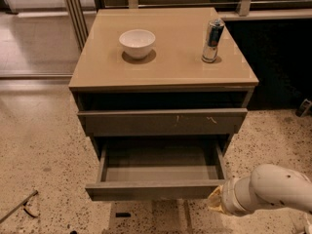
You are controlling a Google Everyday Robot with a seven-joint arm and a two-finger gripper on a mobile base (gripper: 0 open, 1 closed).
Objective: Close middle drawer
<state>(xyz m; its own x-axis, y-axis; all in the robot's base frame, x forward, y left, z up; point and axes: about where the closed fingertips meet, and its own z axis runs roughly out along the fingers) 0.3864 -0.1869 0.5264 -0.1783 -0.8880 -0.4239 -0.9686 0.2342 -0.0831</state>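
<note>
The middle drawer (156, 190) is pulled far out of the grey-brown cabinet, showing its empty grey boxed inside. Its plain front panel faces me at the bottom of the camera view. The top drawer front (163, 122), with small pale scratch marks, stands slightly out above it. My white arm comes in from the lower right, and the gripper (214, 201) sits at its tan end, right beside the right end of the middle drawer's front panel.
A white bowl (137, 43) and a silver can (213, 40) stand on the cabinet top (165, 67). A dark low wall is at the right. A thin metal tool (19, 206) lies on the speckled floor at lower left.
</note>
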